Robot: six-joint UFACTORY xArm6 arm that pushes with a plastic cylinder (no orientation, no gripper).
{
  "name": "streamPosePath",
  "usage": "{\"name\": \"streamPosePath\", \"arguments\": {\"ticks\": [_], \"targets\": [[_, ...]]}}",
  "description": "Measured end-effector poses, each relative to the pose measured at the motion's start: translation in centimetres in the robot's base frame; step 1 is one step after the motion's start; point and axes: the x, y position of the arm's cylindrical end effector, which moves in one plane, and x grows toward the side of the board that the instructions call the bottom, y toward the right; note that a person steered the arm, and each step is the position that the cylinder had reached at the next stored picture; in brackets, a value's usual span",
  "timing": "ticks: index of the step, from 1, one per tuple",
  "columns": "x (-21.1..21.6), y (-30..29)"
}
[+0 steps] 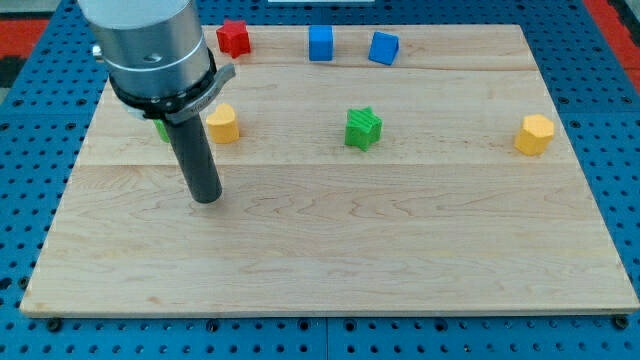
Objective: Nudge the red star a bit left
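Observation:
The red star [234,37] sits near the view's top edge of the wooden board [330,250], left of centre. My tip [206,198] rests on the board well below the red star, toward the view's bottom and slightly left of it. The tip touches no block. A yellow block [223,124] lies between the tip and the red star, just right of the rod.
Two blue cubes [320,43] [383,47] stand right of the red star along the top edge. A green star [363,128] is mid-board. A yellow hexagonal block [535,134] is at the right. A green block [161,130] is mostly hidden behind the rod.

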Motion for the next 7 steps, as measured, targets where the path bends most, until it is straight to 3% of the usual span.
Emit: {"name": "streamPosePath", "arguments": {"ticks": [1,3,4,6,7], "targets": [[-3.8,0.0],[-8.3,7.0],[-11.9,7.0],[-24.5,6.6],[-28.7,6.5]]}}
